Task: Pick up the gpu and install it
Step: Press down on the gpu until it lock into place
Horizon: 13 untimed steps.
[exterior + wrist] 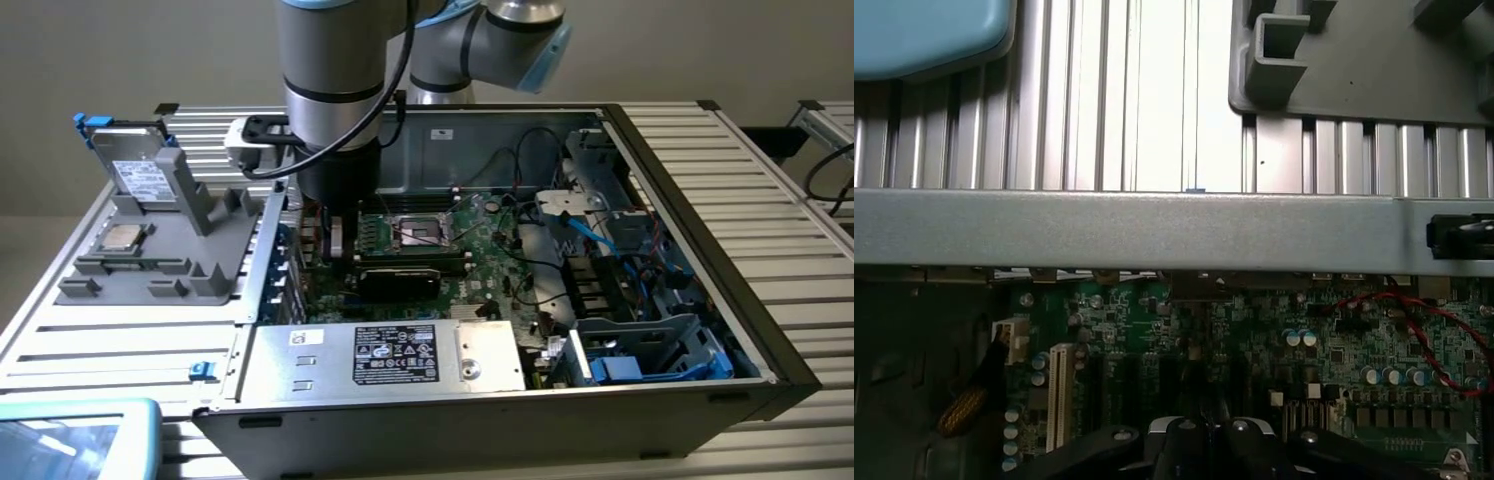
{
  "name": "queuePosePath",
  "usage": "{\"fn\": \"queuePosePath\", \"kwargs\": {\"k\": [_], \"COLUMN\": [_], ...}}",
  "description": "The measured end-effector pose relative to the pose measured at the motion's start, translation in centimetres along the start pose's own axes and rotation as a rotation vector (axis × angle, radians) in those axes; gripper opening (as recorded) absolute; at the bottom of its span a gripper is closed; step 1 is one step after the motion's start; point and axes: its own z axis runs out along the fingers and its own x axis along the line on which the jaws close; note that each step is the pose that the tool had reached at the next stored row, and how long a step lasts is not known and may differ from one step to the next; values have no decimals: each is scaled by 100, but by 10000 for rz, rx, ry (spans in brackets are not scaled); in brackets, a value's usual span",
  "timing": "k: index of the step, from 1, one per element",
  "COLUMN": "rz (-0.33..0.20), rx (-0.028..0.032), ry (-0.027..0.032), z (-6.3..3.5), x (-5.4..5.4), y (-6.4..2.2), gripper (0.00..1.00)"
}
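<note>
I have the claw [1204,440] fully closed, down inside the open computer case [667,180] over the motherboard [1254,340]. The gpu [400,280] lies on that board by the arm; held or not, I cannot tell. Step: seating. It needs slot alignment, I judge.

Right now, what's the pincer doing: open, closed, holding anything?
Pincer: closed, down inside the computer case over the motherboard; whether it grips the gpu cannot be told.

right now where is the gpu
In the exterior view, the gpu sits on the motherboard, between the CPU socket and the silver labelled box.
</note>
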Motion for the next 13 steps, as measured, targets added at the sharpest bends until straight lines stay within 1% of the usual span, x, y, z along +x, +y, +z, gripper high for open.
{"fn": "queuePosePath", "kwargs": {"k": [1,3,8,10,12,13], "rz": [-2,-2,1,1,3,1], "rx": [-24,-96,-180,-226,-317,-349], "ry": [0,1,-1,-5,-8,-30], "z": [0,0,2,3,-6,-10], "x": [0,0,3,2,0,2], "y": [-1,-1,2,0,1,3], "gripper": [12,12,12,12,12,12]}}
